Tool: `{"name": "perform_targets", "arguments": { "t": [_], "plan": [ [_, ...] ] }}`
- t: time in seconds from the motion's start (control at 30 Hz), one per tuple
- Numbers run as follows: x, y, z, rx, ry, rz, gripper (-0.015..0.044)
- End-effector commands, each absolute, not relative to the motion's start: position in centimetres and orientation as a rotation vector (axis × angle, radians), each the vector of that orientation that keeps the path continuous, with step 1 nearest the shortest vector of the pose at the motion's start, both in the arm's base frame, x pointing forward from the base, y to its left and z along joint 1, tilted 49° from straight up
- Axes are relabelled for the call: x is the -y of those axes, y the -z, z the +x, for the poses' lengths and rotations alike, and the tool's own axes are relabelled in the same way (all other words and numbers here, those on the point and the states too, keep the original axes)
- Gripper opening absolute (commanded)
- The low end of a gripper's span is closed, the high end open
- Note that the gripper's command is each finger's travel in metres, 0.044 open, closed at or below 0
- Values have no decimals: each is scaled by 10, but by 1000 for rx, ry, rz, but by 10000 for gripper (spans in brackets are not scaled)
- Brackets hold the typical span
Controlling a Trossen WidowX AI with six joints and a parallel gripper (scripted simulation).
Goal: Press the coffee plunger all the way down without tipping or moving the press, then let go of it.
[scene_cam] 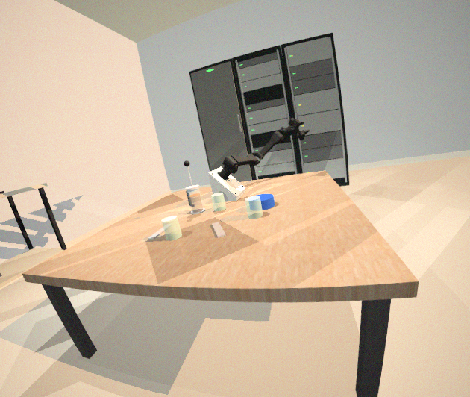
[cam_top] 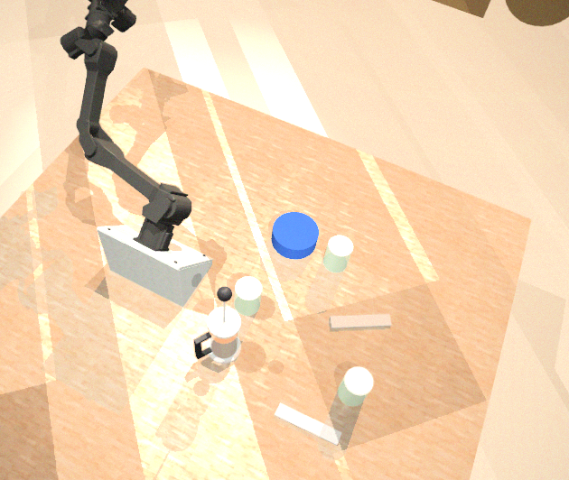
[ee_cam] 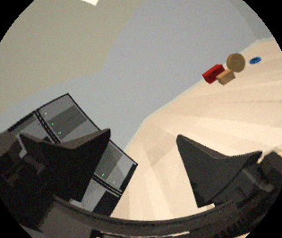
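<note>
One coffee press (cam_top: 223, 336) stands upright, plunger (cam_top: 224, 294) raised.

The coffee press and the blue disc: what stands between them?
One white-topped green cup, right beside the coffee press; bare wood from there to the blue disc. The top view shows it.

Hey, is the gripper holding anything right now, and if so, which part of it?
Nothing is held. The gripper is open with only wall and floor between its fingers, raised far from the coffee press.

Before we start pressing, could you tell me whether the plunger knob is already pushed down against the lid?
No, the knob stands high on its rod above the press lid.
</note>
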State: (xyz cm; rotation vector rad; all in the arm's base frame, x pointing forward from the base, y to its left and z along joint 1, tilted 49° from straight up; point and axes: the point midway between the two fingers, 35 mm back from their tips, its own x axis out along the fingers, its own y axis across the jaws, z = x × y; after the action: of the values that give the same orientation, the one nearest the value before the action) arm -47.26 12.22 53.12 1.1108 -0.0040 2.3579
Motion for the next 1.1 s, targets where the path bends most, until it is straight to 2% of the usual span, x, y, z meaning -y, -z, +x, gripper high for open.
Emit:
{"name": "perform_targets", "arguments": {
  "t": [0.0,0.03,0.37,0.7,0.87,1.07],
  "plan": [
    [-122,-533,-470,9,-2354,1117,426],
    [-122,-536,-467,18,-2345,1122,440],
    [-129,-589,-395,156,-2164,1281,440],
    [-132,-656,-236,407,-1690,1399,440],
    [-126,-665,-206,453,-1602,1427,440],
    [-110,-676,-121,511,-1336,1437,440]
  ]
}}
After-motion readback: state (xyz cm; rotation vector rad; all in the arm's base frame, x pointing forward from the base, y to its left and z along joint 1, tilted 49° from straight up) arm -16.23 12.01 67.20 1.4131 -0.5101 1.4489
